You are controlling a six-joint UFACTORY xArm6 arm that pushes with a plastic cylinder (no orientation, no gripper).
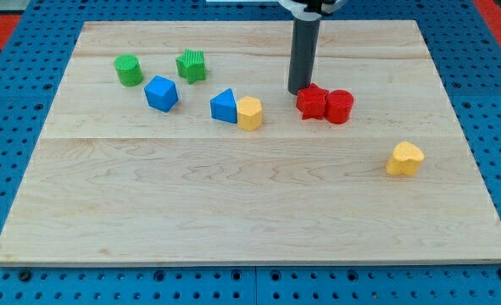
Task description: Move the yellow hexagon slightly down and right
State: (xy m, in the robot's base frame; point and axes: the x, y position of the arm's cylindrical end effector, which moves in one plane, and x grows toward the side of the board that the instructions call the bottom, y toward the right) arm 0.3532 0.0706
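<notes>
My tip (300, 91) rests on the board just left of the red star (312, 102), close to touching it. It is a plain rod with no jaws, so it holds nothing. The yellow hexagon (249, 113) sits left of my tip, near the middle of the frame, touching the blue block (224, 106) on its left. I cannot tell which way it points; it has no clear long side. The wooden board (233, 203) lies on a blue table with holes (13, 93).
</notes>
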